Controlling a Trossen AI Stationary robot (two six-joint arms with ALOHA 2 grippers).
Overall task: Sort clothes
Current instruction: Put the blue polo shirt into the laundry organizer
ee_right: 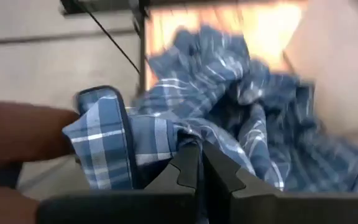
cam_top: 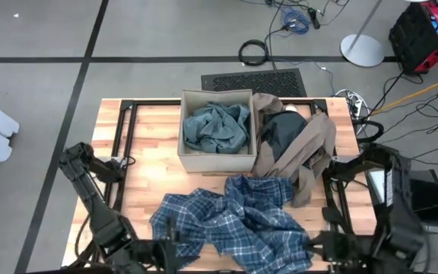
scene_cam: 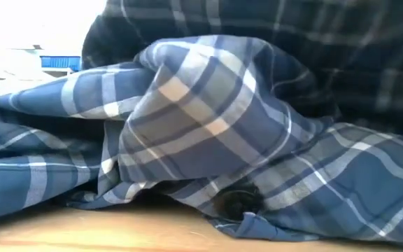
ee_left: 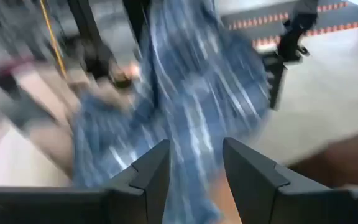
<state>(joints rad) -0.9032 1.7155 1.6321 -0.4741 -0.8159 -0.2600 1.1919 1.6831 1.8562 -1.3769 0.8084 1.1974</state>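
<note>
A grey floor with dark seams, cables and a black grille surrounds the wooden bench (cam_top: pixel 147 144), seen from above. Toward its far side stands a tan cardboard box (cam_top: pixel 216 159) holding a crumpled teal-green piece (cam_top: pixel 216 126). Just beside the box lies a taupe-brown piece (cam_top: pixel 314 148), heaped around a dark black-green piece (cam_top: pixel 282 131) that it partly covers.

The blue-white plaid shirt (cam_top: pixel 230 224) sprawls over the near half of the bench, its near edge cut off by the frame. At table height it fills almost the whole picture, so the box and the other clothes are hidden behind its folds.

The left tool (ee_left: pixel 196 171) sits at the shirt's near left edge; its fingers (ee_left: pixel 148 171) stand parted with plaid cloth showing between them, and the blur hides whether they touch it. The right tool (ee_right: pixel 199 167) is at the shirt's near right corner, its jaws closed tight on a fold of the shirt.
</note>
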